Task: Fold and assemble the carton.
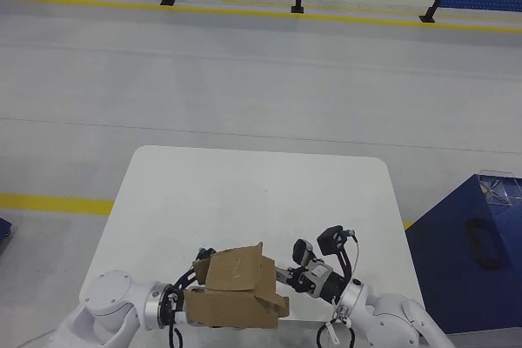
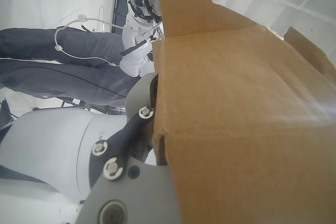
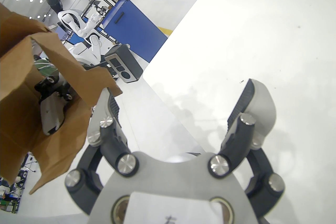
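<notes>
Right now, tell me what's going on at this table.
Two robot arms are working a brown carton at the near edge of the table. The left gripper holds one side of it. The right gripper is open, with one finger against a loose flap. The carton is only part-formed, its flaps not yet folded in.
</notes>
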`<move>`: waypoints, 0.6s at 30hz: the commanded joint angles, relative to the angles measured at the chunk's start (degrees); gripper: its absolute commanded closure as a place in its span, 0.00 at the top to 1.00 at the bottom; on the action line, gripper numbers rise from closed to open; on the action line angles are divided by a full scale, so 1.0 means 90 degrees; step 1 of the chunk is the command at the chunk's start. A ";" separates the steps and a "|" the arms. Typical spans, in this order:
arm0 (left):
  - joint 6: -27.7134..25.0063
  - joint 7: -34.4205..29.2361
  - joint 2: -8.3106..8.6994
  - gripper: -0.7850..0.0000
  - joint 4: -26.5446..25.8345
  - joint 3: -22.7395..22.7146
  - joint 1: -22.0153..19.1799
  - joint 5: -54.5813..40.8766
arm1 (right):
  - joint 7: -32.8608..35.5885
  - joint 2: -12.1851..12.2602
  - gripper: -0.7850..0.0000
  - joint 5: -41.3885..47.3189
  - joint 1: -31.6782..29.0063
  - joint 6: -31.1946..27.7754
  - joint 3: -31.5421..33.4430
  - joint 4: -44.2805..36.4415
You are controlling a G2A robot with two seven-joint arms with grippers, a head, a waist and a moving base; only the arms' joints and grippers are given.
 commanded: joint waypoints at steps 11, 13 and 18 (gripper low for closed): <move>0.0155 0.0324 0.0004 0.00 0.0114 0.0063 -0.0005 0.0034 | -0.0510 0.0050 1.00 0.0460 -0.0614 -0.0368 0.0888 -0.0555; 0.0245 0.0476 0.0000 0.00 0.0092 0.0111 -0.0012 0.0063 | -0.0597 0.0059 1.00 0.0584 -0.0790 -0.0593 0.1026 -0.0703; 0.0567 0.0587 -0.0010 0.00 0.0172 0.0227 -0.0123 -0.0058 | -0.0645 0.0067 1.00 0.0493 -0.1019 -0.0902 0.1114 -0.0815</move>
